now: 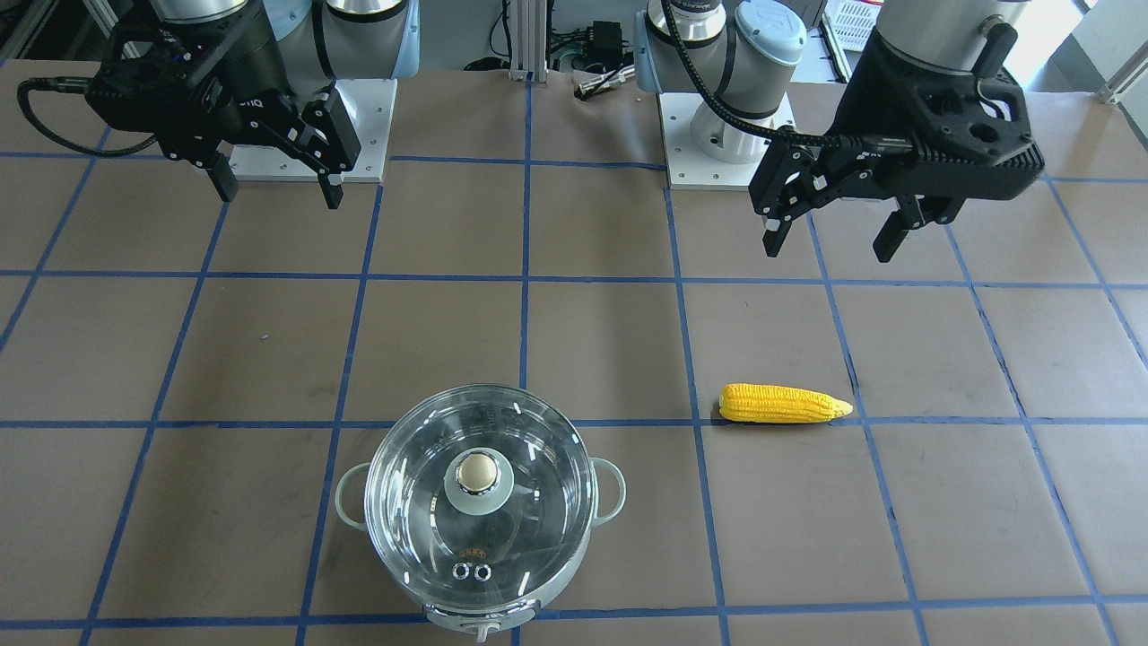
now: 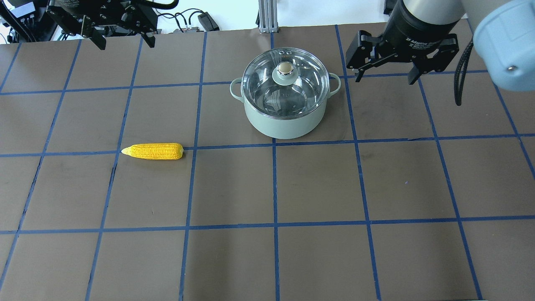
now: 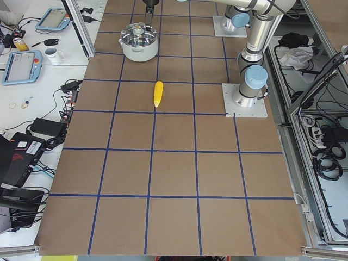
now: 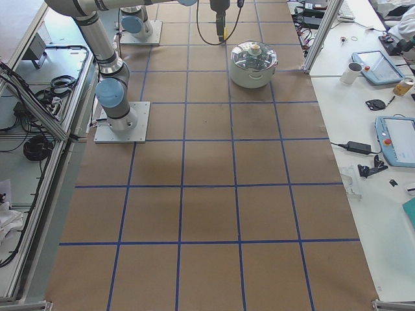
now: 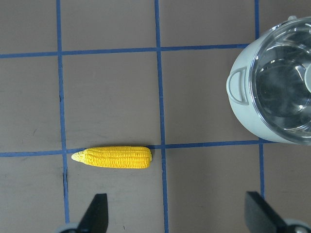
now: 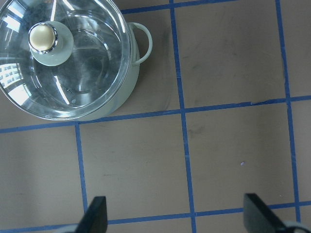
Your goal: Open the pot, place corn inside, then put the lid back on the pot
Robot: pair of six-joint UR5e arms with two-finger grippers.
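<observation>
Table [image 2: 317,188]: one, brown, crossed by blue tape lines.
Grippers: two; left gripper [image 2: 125,42] and right gripper [image 2: 385,77] both hang above the table, fingers spread apart, holding nothing.
Pot [image 2: 284,123]: one, mint green, near the right gripper.
Lid [image 2: 267,83]: one, glass, seated on the pot.
Corn [image 2: 155,151]: one cob, lying on a tape line on the left gripper's side, well apart from the pot.
</observation>
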